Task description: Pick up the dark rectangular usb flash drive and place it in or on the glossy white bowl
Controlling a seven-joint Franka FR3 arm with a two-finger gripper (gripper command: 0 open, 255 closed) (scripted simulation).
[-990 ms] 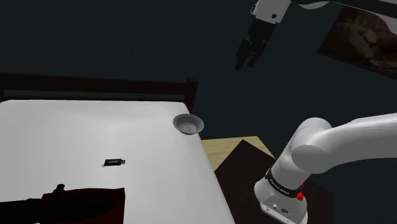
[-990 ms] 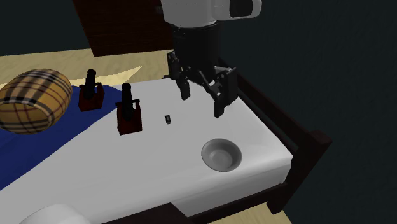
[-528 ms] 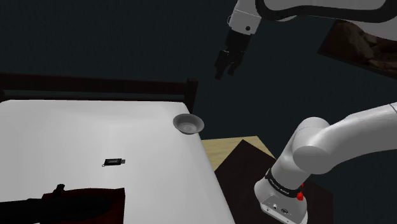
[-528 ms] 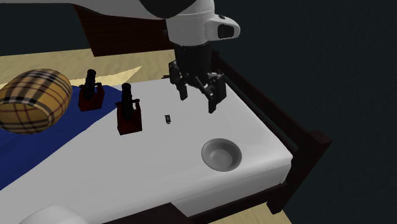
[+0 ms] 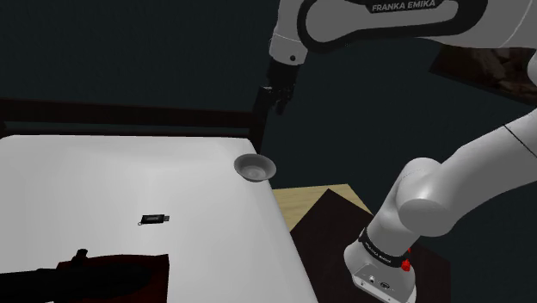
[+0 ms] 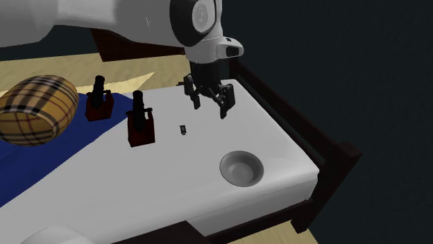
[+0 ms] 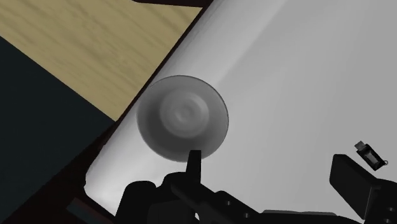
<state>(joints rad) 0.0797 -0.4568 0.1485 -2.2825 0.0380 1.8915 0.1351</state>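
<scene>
White bed surface [image 5: 129,181] with dark frame [image 5: 129,120], dim all around. Hanging well above it, black gripper [image 6: 209,109], fingers spread wide, gripping nothing. Down below the gripper, lying flat on the surface, small dark usb flash drive [image 6: 183,129]. Also below, well apart from the drive, glossy white bowl [image 6: 241,168], near the bed edge.

one bowl [image 6: 241,168], one flash drive [image 6: 183,129], two black objects on red bases [image 6: 141,126] [image 6: 99,102], one plaid cushion [image 6: 38,109]
</scene>
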